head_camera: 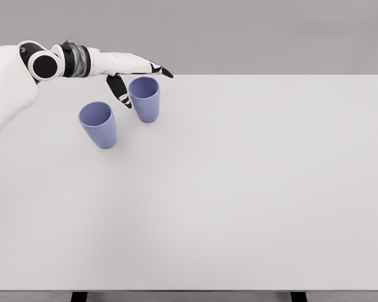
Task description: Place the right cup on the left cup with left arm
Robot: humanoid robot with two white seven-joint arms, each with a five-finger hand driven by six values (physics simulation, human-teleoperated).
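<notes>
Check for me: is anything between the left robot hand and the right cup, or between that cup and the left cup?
Nothing visible blocks either. The left robot hand is right at the right cup, fingers open around its far side. Only bare table separates it from the left cup.

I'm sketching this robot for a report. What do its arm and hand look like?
Only the left arm shows. It has a smooth white rounded shell, a black circular joint cap ringed in white, and a dark grey and black ribbed wrist band. The left hand is white with black fingertips and black patches on the thumb. No cables visible.
</notes>
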